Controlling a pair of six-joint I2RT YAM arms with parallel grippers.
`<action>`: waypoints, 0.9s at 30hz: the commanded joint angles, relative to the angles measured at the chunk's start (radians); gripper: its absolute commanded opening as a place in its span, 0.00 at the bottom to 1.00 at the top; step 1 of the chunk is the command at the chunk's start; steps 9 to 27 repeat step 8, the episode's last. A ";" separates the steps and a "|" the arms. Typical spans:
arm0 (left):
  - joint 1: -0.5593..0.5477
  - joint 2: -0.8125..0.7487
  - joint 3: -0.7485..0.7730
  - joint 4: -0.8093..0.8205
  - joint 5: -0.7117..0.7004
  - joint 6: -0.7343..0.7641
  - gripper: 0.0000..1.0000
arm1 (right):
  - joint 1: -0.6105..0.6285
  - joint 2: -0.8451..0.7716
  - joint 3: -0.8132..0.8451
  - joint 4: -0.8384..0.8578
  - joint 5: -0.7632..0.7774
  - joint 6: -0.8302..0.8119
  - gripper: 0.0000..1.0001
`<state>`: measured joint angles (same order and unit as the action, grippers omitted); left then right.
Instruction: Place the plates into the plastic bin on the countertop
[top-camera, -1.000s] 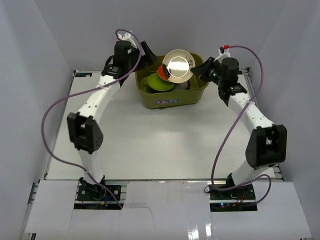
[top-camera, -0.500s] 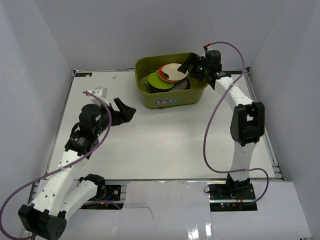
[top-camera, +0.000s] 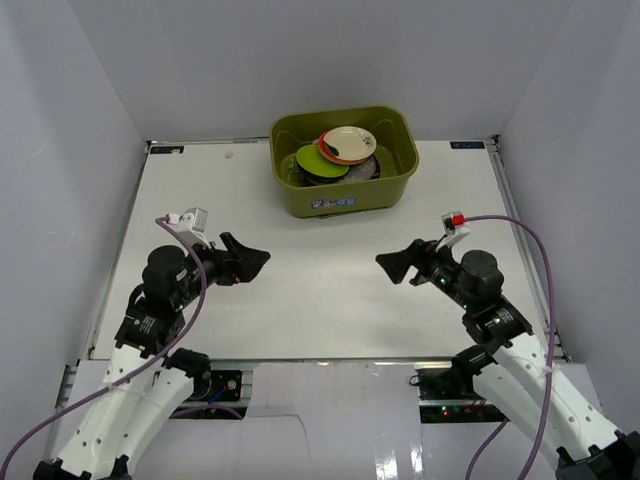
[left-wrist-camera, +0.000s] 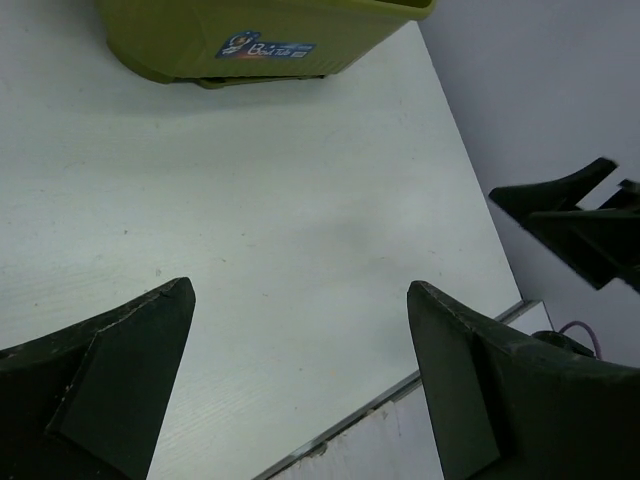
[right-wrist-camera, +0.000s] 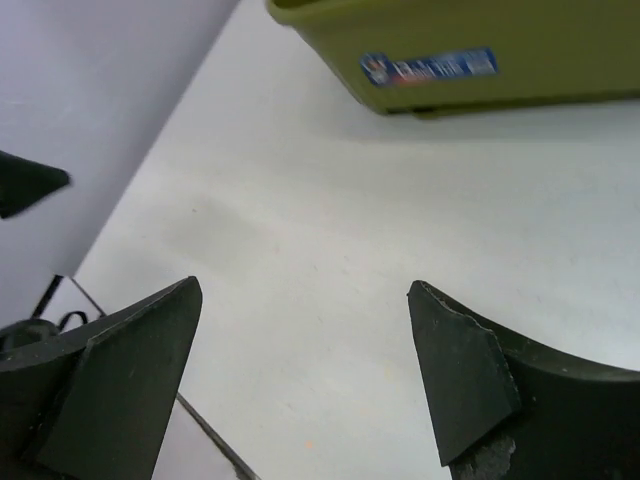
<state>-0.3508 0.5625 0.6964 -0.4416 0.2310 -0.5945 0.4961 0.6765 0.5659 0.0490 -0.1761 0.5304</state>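
Note:
The olive-green plastic bin stands at the back of the white countertop; its labelled front also shows in the left wrist view and the right wrist view. Inside it lie several plates: a cream one on top over an orange-red one, a lime green one and darker ones beneath. My left gripper hangs open over the near left of the countertop. My right gripper hangs open over the near right. Both grippers hold nothing and point toward each other.
Thin metal rails edge the countertop. White walls enclose the left, back and right sides. Purple cables loop beside both arms. In the left wrist view the right gripper's fingers show at the right edge.
The right gripper let go of the cream plate in the bin, opened and drew back to the near right. The left arm also retreated from the bin to the near left.

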 joint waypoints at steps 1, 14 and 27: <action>-0.005 -0.076 -0.027 0.004 0.067 -0.007 0.98 | 0.007 -0.213 -0.153 -0.162 0.139 0.008 0.90; -0.005 -0.127 -0.045 0.006 0.068 0.051 0.98 | 0.007 -0.463 -0.139 -0.097 0.136 -0.091 0.90; -0.005 -0.127 -0.045 0.006 0.068 0.051 0.98 | 0.007 -0.463 -0.139 -0.097 0.136 -0.091 0.90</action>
